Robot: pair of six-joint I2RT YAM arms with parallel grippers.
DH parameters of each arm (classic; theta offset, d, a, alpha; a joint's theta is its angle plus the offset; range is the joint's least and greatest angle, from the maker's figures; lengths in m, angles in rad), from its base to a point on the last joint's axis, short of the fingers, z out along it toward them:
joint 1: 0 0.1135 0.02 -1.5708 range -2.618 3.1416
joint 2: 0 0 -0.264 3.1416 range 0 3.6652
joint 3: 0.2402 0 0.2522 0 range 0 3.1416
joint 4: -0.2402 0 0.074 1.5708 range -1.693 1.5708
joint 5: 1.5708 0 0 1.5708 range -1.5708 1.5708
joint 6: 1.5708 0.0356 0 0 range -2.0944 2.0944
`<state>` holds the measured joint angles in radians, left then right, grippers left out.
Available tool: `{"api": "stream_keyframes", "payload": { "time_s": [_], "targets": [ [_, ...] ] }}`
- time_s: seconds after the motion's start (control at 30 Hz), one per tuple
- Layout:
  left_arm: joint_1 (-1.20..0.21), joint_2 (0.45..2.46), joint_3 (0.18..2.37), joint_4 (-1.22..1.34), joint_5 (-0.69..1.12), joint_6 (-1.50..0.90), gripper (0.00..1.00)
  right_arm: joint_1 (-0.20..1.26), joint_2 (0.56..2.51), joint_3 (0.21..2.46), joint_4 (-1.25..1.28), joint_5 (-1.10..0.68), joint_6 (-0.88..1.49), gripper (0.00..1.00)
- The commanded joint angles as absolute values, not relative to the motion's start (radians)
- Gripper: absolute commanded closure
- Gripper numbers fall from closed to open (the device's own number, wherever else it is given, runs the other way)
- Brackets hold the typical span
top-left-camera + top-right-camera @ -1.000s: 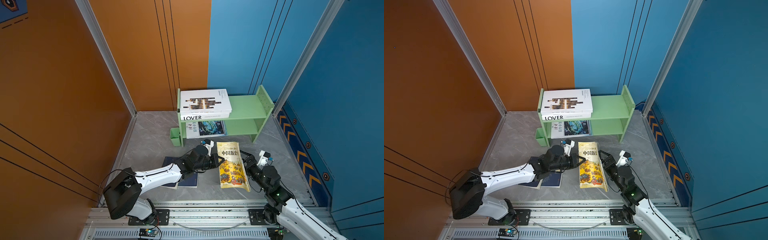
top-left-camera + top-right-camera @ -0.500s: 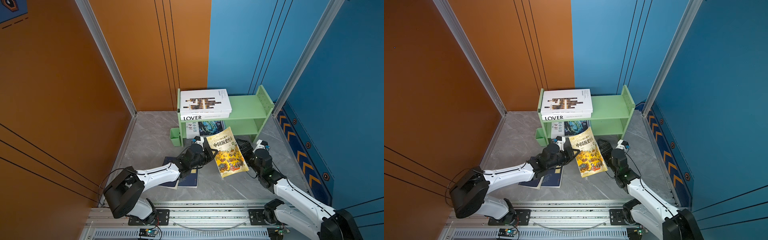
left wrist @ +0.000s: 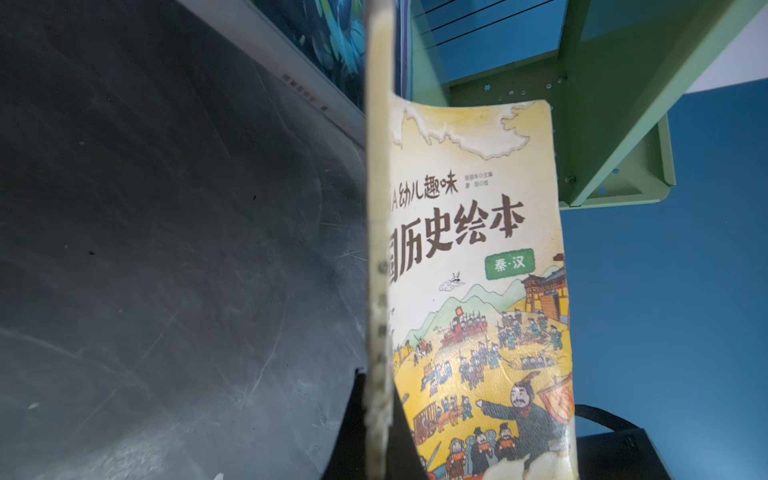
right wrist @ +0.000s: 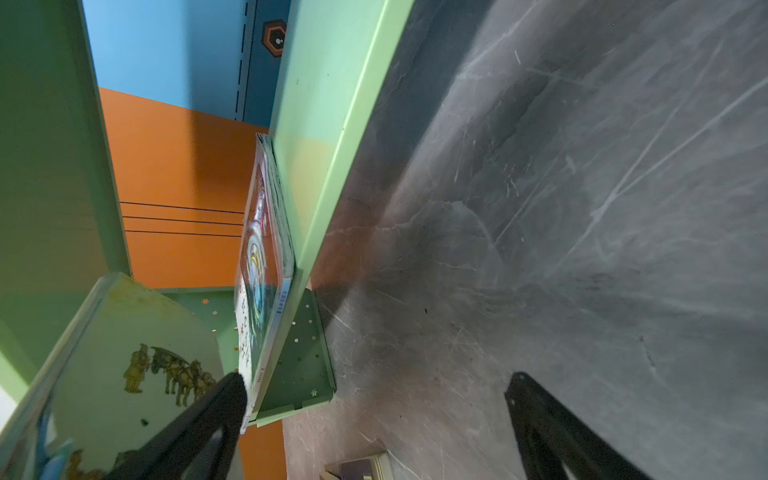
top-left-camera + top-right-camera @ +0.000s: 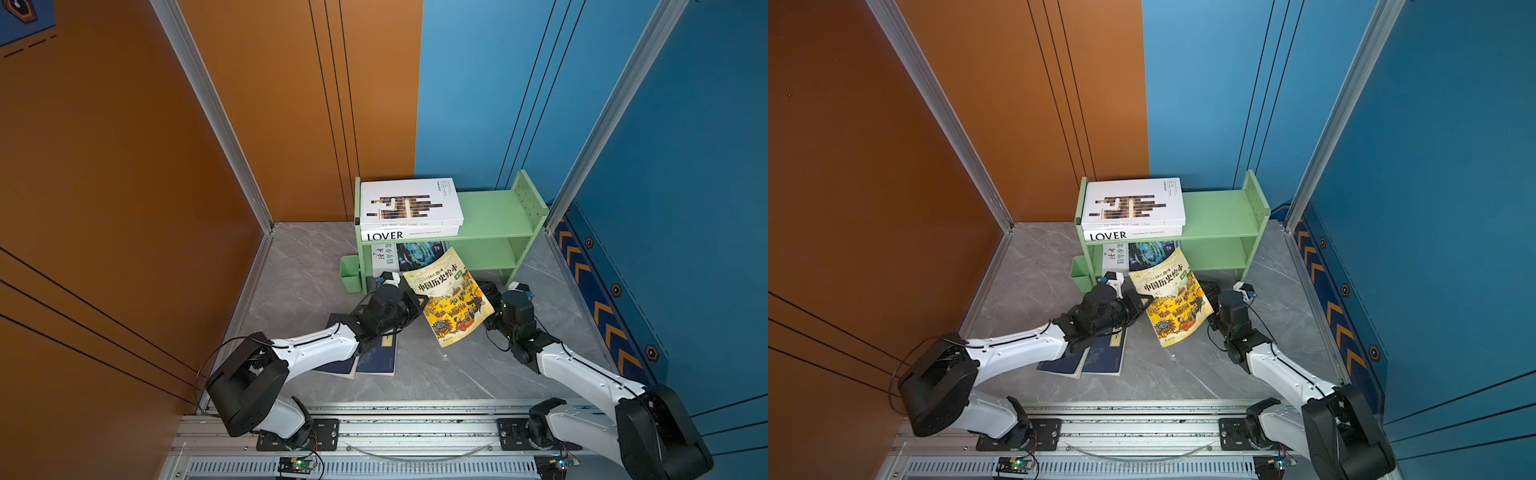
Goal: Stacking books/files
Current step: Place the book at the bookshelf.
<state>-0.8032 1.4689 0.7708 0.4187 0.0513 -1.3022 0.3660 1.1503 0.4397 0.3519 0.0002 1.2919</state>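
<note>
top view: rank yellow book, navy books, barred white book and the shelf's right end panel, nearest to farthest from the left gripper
1. yellow book: clamped in the left gripper.
2. navy books: on the floor, under the left arm.
3. barred white book: top of the stack on the shelf.
4. end panel: the shelf's far right end.

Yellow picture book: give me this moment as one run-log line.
left gripper: shut on yellow picture book | book: tilted, in front of green shelf | right gripper: open, behind book, holding nothing
</note>
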Motion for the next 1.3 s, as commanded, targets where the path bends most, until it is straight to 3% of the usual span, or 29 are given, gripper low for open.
{"api": "stream_keyframes", "payload": {
  "time_s": [0.0,0.37,0.67,1.27],
  "targets": [
    [-0.799,1.450,0.810,0.372,0.013,-1.274,1.00,0.362,1.161,0.470,0.404,-0.028,1.303,0.00],
    [-0.821,1.413,0.890,0.272,-0.201,-1.212,1.00,0.342,1.248,0.547,0.388,-0.069,1.295,0.00],
    [-0.806,1.411,0.818,0.408,-0.304,-1.356,1.00,0.343,1.299,0.593,0.387,-0.083,1.295,0.00],
    [-0.820,1.360,0.738,0.526,-0.563,-1.397,1.00,0.343,1.277,0.609,0.387,-0.111,1.293,0.00]
  ]
}}
